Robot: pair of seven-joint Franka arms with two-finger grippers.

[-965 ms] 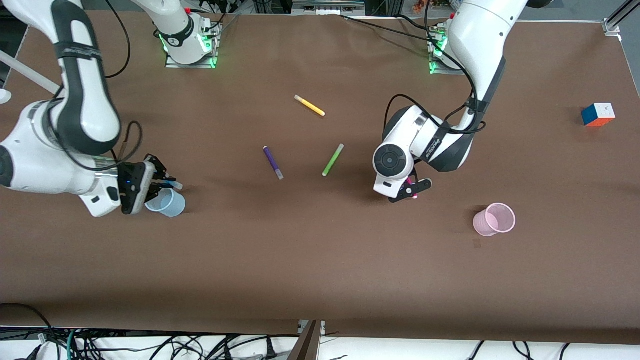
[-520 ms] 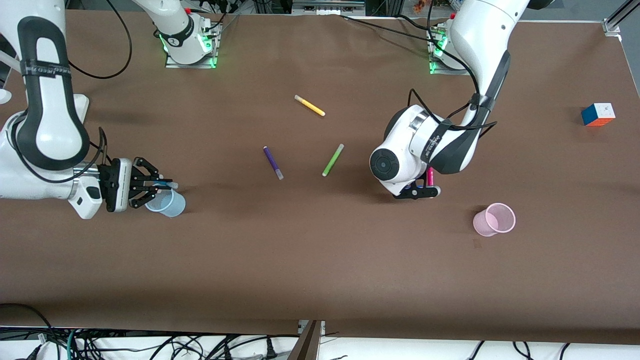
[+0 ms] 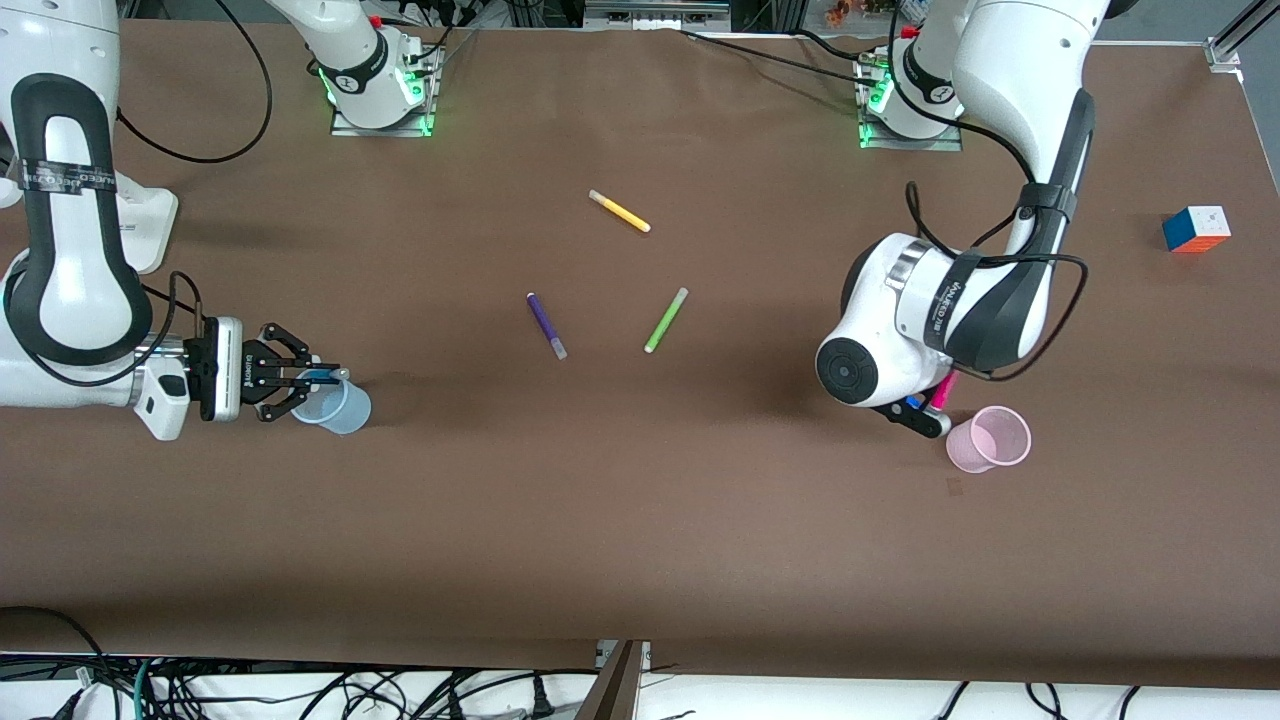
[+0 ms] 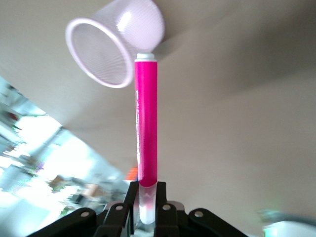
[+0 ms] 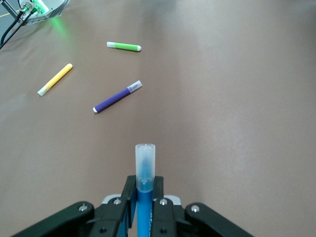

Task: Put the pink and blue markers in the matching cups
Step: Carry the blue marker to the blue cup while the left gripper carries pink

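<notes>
Both pincers hold markers at their cups.
Left pincer (image 3: 925, 412) clamps the pink marker (image 4: 146, 126) just beside the pink cup (image 3: 990, 439); right pincer (image 3: 300, 382) clamps the blue marker (image 5: 144, 190) over the blue cup (image 3: 338, 408) on the bench (image 3: 640, 520).

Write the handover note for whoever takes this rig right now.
Left gripper: shut on the pink marker, in the air just beside the pink cup.
Right gripper: shut on the blue marker, over the rim of the blue cup.
Done: both markers picked up and brought to their cups.
Left: drop each marker in; neither is in its cup yet.
Leave the purple marker, green marker and yellow marker alone.
</notes>
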